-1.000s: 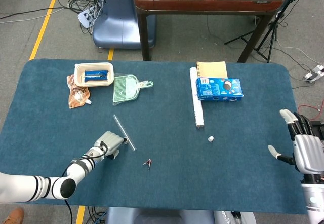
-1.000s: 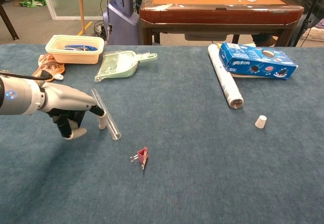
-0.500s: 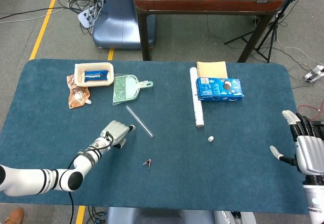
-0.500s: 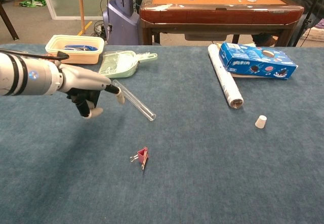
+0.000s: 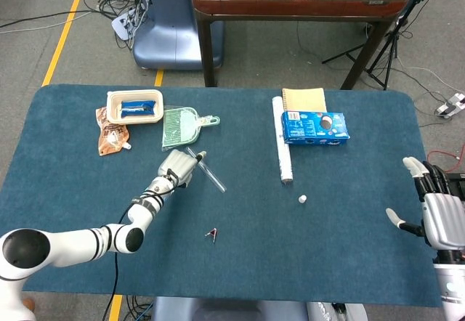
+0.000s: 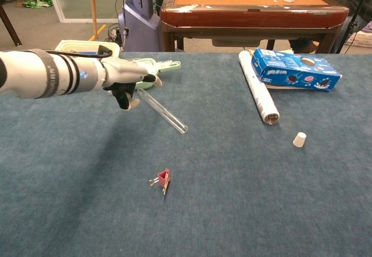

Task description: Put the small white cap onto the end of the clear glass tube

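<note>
**Table contents and robot hand positions: glass tube and cap loose**

Item 1. Clear glass tube (image 6: 163,110). Loose on the table, its far end at the left robot hand (image 6: 127,80), fingers not closed around it. The tube slanted toward the robot and toward the right from the hand, its near open end resting on the blue cloth of the table (image 6: 244,210). In the head view the tube (image 5: 211,176) lay just right of the left robot hand (image 5: 176,168), near the green dustpan.

Item 2. Small white cap (image 6: 299,139). Stood on the table, untouched, well apart from the tube and close to the near end of the paper roll. In the head view the cap (image 5: 302,199) sat just below the roll's end.

Item 3. Right robot hand (image 5: 434,208). At the right edge of the table in the head view, fingers spread and holding nothing; not seen in the chest view.

Item 4. White paper roll (image 6: 258,94). Lay lengthwise beside a blue snack box (image 6: 294,69), the two touching or nearly so.

Item 5. Small red clip (image 6: 163,179). Lay on the table nearer the robot than the tube's near end.

Item 6. Green dustpan (image 5: 180,126). On the far left part of the table, beside a cream tray (image 5: 134,107) holding a blue packet, with a brown pouch (image 5: 110,133) next to the tray.

Item 7. Tan notebook (image 5: 304,99). Behind the snack box, at the far edge.
</note>
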